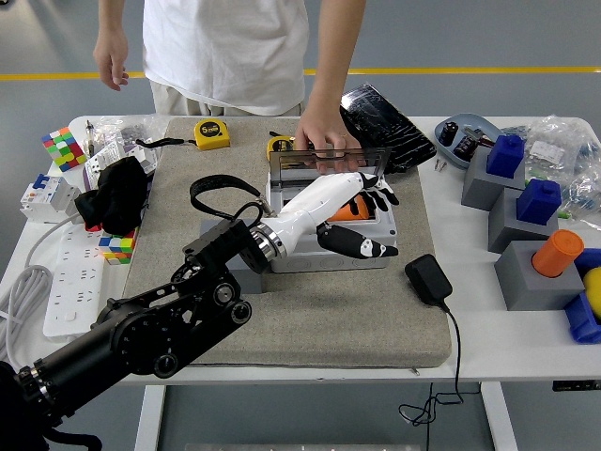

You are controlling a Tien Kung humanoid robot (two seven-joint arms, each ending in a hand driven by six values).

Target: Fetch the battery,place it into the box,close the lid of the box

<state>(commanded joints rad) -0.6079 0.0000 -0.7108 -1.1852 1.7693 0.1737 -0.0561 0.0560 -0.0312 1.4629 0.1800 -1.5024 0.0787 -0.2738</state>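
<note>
Left hand (362, 211) with fingers spread, empty, over open box (329, 256) near lid's (329, 158) upright edge.

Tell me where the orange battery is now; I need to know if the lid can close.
In the head view the battery lies inside the grey box at mat centre, under the left hand, with the lid upright behind it.

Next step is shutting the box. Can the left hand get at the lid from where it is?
Probably yes, but not freely: the left hand is over the open box, right in front of the upright lid. A person's hand holds that lid from behind.
</note>
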